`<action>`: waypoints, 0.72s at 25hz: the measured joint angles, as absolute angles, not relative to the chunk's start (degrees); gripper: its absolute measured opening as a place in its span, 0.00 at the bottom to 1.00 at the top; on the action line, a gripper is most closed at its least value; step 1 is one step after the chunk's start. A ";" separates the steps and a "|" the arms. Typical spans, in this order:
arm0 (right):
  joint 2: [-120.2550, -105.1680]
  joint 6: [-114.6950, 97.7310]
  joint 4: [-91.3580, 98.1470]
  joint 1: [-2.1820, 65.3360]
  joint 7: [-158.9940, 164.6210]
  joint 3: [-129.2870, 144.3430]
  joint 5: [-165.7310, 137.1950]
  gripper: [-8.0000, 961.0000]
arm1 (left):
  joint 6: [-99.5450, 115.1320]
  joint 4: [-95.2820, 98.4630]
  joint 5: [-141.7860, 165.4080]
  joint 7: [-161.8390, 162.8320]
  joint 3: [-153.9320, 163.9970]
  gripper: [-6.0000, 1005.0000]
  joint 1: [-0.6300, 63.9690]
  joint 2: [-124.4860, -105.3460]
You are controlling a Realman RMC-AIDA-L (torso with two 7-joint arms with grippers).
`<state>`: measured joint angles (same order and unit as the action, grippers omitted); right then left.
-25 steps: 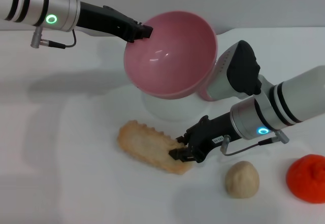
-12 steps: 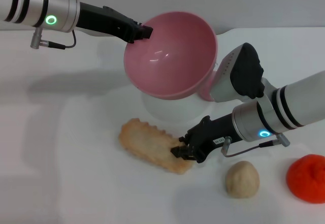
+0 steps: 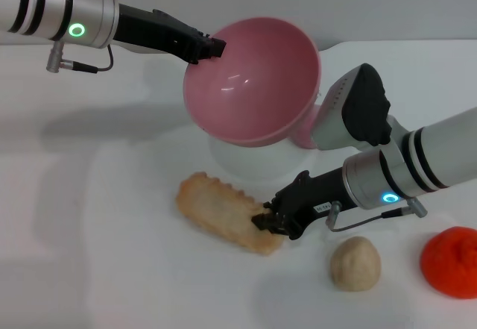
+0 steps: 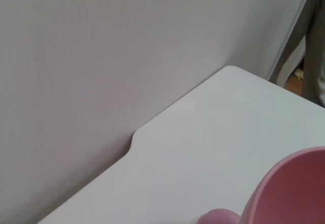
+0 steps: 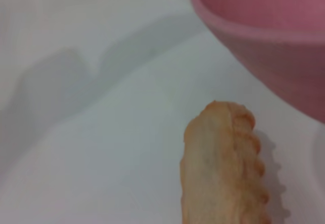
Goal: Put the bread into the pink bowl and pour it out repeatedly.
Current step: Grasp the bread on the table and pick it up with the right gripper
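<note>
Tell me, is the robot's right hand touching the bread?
Touching. In the head view the right gripper has its fingertips closed on the near end of the bread.

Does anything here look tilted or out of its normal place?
The pink bowl is tipped, its empty inside showing, left gripper at its rim. The bread lies pale side up on the table, right gripper at its end.

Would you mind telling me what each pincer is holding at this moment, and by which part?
The left pincer holds the pink bowl by its rim, tilted above the table. The right pincer grips the bread at its right end.
</note>
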<state>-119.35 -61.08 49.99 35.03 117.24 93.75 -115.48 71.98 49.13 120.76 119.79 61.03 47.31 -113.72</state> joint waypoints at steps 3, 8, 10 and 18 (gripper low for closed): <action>-119.35 -60.70 51.51 33.83 117.24 93.06 -115.42 0.18 | 71.83 49.13 120.76 119.82 60.98 0.05 47.25 -113.67; -119.40 -59.35 53.11 32.16 117.24 89.85 -115.40 0.17 | 71.56 49.13 120.76 119.96 60.28 0.05 47.25 -113.27; -119.41 -58.57 53.22 31.68 117.24 88.58 -115.39 0.17 | 71.50 49.13 120.76 120.02 59.97 0.05 47.25 -112.94; -119.50 -51.79 53.18 29.05 116.39 83.98 -115.64 0.16 | 70.66 48.79 120.76 119.84 58.35 0.05 47.16 -112.13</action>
